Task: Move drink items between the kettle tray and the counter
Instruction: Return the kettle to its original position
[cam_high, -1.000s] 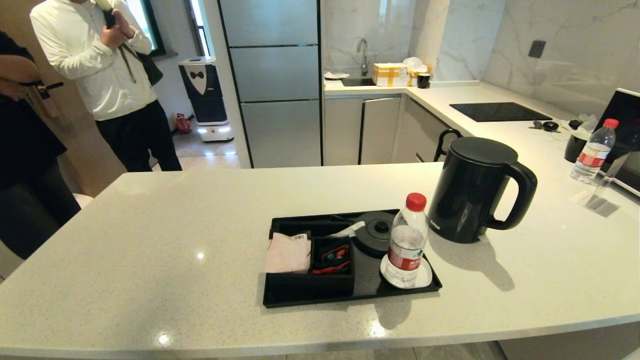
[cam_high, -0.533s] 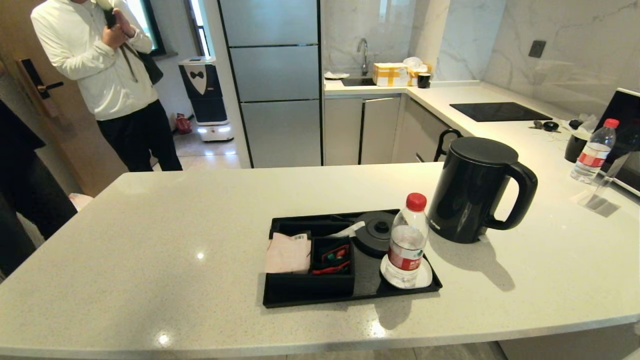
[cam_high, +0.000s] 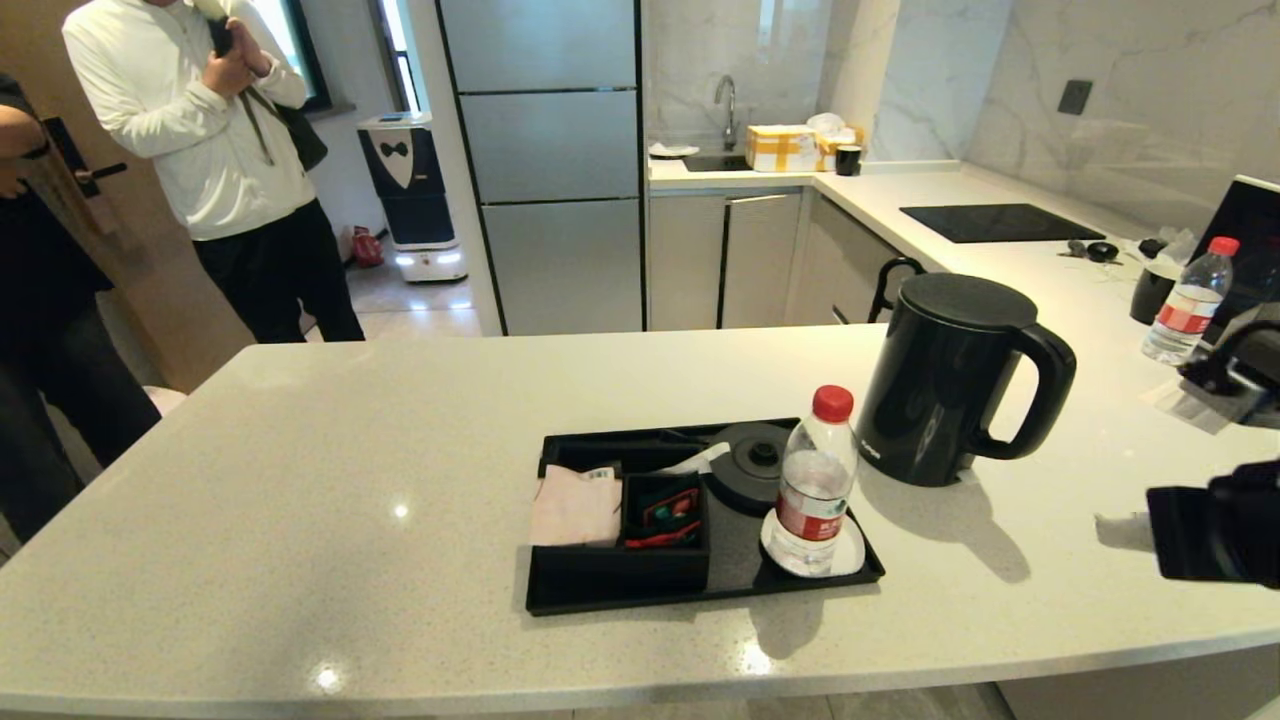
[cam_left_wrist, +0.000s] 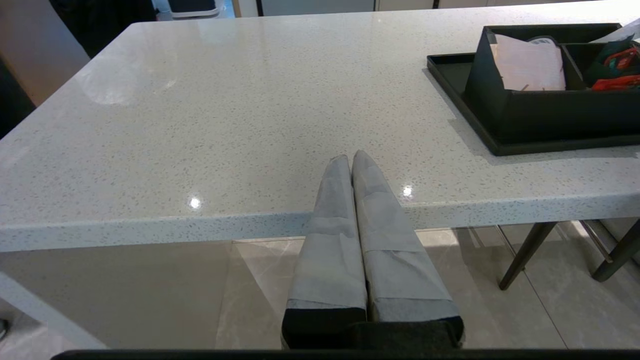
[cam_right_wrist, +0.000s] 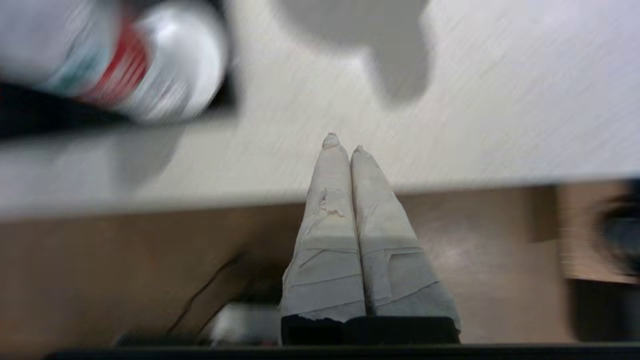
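The black kettle stands on the counter, just right of the kettle tray and off its round base. A pale pink sachet lies in the tray's left compartment, also seen as the sachet in the left wrist view. My right gripper comes in from the right edge, low over the counter and right of the kettle; it is shut and empty. My left gripper is shut and empty at the counter's front edge, left of the tray; the head view does not show it.
A water bottle with a red cap stands on the tray's white coaster. Red and green packets fill the neighbouring compartment. A second bottle, a black cup and a clear stand sit far right. Two people stand beyond the counter's left end.
My right arm has entered the head view from the right edge, moving fast toward the kettle. The person in black at the far left has shifted. Kettle, tray and bottle have not moved.
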